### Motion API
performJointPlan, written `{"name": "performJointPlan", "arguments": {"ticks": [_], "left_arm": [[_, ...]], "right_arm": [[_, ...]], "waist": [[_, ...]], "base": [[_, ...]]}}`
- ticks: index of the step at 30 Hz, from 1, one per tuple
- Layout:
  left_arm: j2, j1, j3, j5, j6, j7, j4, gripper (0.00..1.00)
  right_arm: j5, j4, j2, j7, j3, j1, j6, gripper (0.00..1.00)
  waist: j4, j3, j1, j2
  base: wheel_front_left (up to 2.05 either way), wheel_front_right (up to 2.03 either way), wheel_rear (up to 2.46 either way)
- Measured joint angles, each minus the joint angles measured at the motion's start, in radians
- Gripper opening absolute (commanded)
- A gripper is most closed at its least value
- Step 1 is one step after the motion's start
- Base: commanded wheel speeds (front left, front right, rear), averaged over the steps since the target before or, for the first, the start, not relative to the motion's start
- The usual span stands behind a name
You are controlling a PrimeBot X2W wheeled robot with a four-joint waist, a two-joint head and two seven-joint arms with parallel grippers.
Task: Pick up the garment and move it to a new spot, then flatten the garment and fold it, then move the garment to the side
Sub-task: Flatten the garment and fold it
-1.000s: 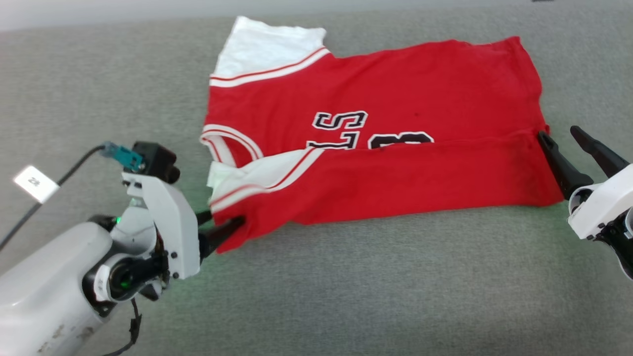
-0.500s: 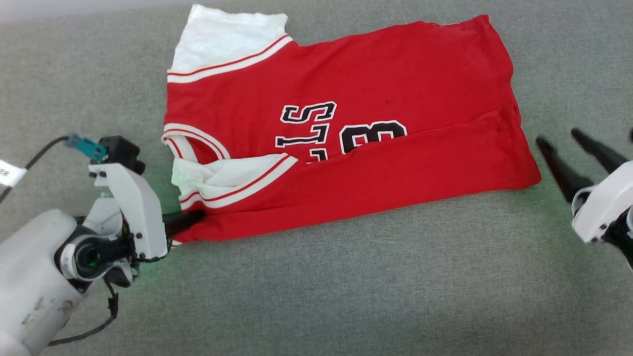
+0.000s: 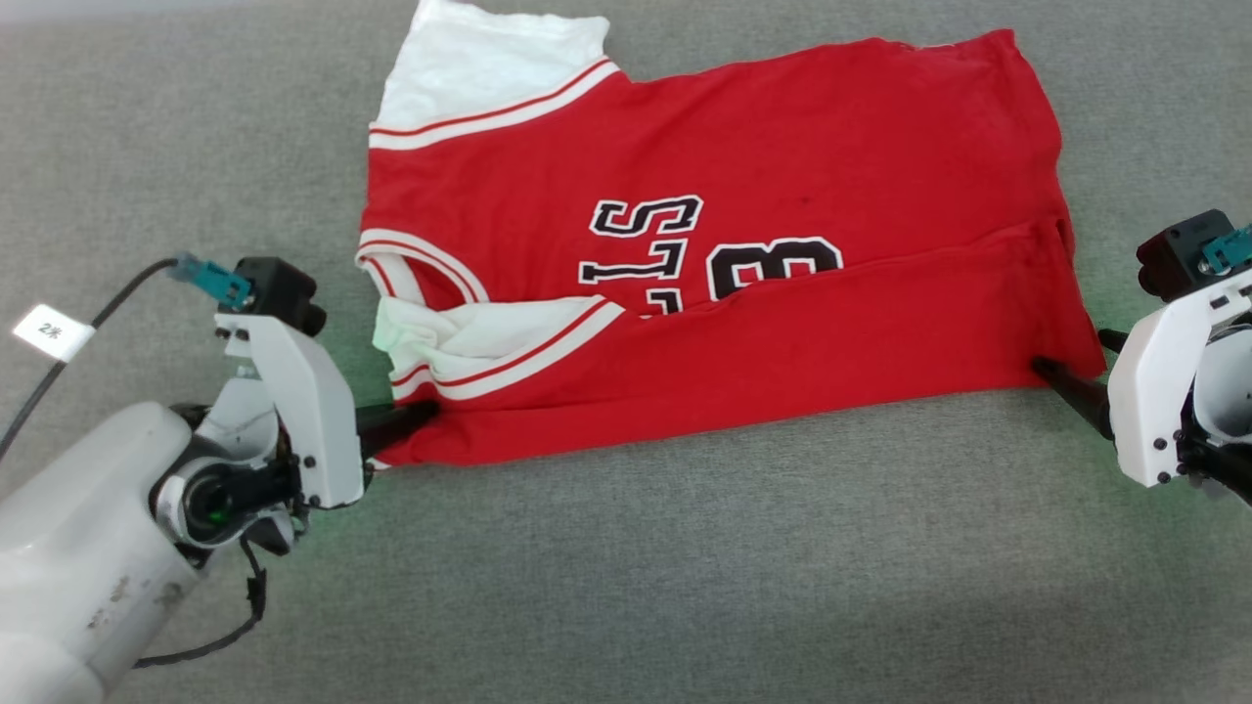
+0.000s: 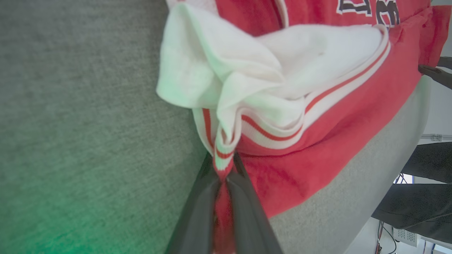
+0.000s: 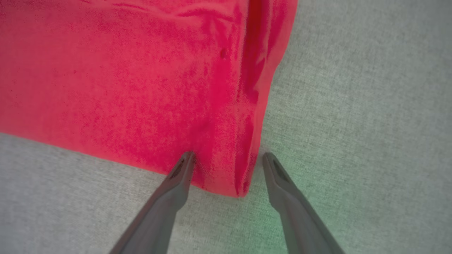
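Counter [image 3: 626, 587]: grey woven covering, bare on my near side, with the shirt lying across the far half.
Left pincer [image 4: 223, 165]: clamped tight on a pinch of striped trim and red cloth at the shirt's near left corner. The cloth runs down between the two dark fingers.
Right pincer [image 5: 229, 157]: spread wide and holding nothing. One tip rests on red cloth and the other on the grey just past the side edge, so the near right corner sits between them.
Garment [image 3: 782, 166]: lies mostly flat, neck end to my left and bottom edge to my right. Its near long side is folded up over the middle and hides the lower part of the black lettering [image 3: 650, 240]. One white sleeve [image 3: 489, 68] lies flat at the far left. The other sleeve [image 4: 282, 53] is bunched just beyond the left pincer.
Change: half a second ago the right pincer stood off to the right, apart from the cloth; now it is in at the corner, straddling it. The left grip has not let go. My head camera has shifted too, so I read no slide of the shirt from that.
Meaning: I judge the first lengthwise fold is laid. Once the right side closes, both near corners are held for the next fold.
Risk: a shallow bite may catch only the top layer, and the bunched sleeve may be carried into the fold.
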Motion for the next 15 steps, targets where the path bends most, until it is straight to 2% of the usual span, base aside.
{"name": "performJointPlan", "arguments": {"ticks": [2,3,5,11,15], "left_arm": [[-0.01,-0.005,-0.002,0.005,-0.005,-0.005,0.007,0.0],[-0.015,-0.005,-0.003,0.007,-0.007,-0.009,0.01,0.0],[-0.022,-0.006,-0.004,0.011,-0.012,-0.017,0.016,0.0],[-0.03,0.005,-0.007,0.028,-0.025,-0.055,0.016,0.0],[0.004,0.047,-0.009,0.046,-0.021,-0.099,-0.045,0.0]], "right_arm": [[-0.002,0.027,0.004,0.02,0.01,-0.017,0.0,1.0],[0.002,0.035,0.006,0.025,0.015,-0.023,0.0,0.52],[0.012,0.044,0.008,0.018,0.017,-0.028,0.0,0.0],[0.068,0.041,-0.005,-0.032,0.024,-0.002,0.0,0.0],[0.102,0.004,-0.04,-0.059,0.023,0.05,0.0,0.0]], "waist": [[0.008,0.002,0.0,0.0],[0.011,0.002,0.0,0.0],[0.016,0.001,0.0,0.0],[0.021,-0.02,0.0001,0.0],[0.02,-0.042,0.0,0.0]], "base": [[0.0,0.0,0.0],[0.0,0.0,0.0],[0.0,0.0,0.0],[0.0,0.0,0.0],[0.0,0.0,0.0]]}}
